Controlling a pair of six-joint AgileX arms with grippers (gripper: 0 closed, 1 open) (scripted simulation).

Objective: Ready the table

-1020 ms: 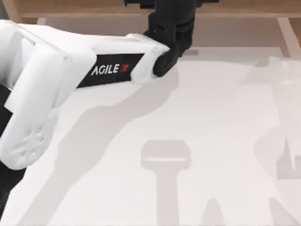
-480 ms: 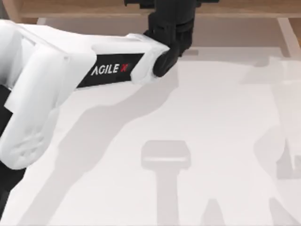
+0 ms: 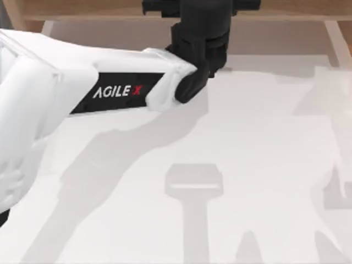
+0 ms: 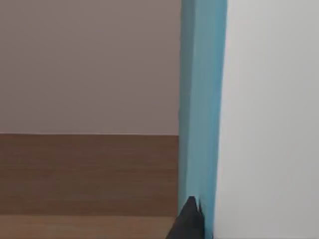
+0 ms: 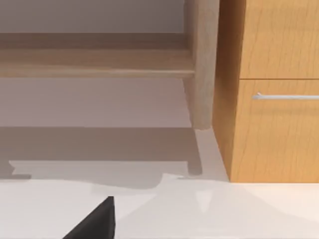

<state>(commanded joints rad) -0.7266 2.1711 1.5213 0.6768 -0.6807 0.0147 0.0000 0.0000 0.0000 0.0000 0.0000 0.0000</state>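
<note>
The table (image 3: 258,143) is a plain white top that takes up nearly all of the top view, from just under the wooden shelf frame (image 3: 82,10) along the upper edge down to the bottom of the frame; grey shadows lie across its centre and right.

My left arm (image 3: 82,91) comes in from the left edge of the top view as a white link with an AgileX label, and runs toward the upper centre; its black wrist points up at the shelf frame, and the left gripper (image 3: 201,8) sits at the very top centre of the frame, under the shelf's edge; I cannot tell whether its fingers are open or closed.

In the left wrist view, 1 dark fingertip (image 4: 188,223) shows at the bottom centre, against a tall blue panel (image 4: 202,99), with a brown wooden board (image 4: 84,174) at the lower left and a white surface to the right.

In the right wrist view, a dark part of the right gripper (image 5: 94,223) shows at the bottom left, over the white tabletop; I cannot tell how its fingers stand; beyond it are a shelf post (image 5: 202,64) at the upper centre and a wooden drawer front (image 5: 279,129) with 1 metal handle (image 5: 286,96) at the right.
</note>
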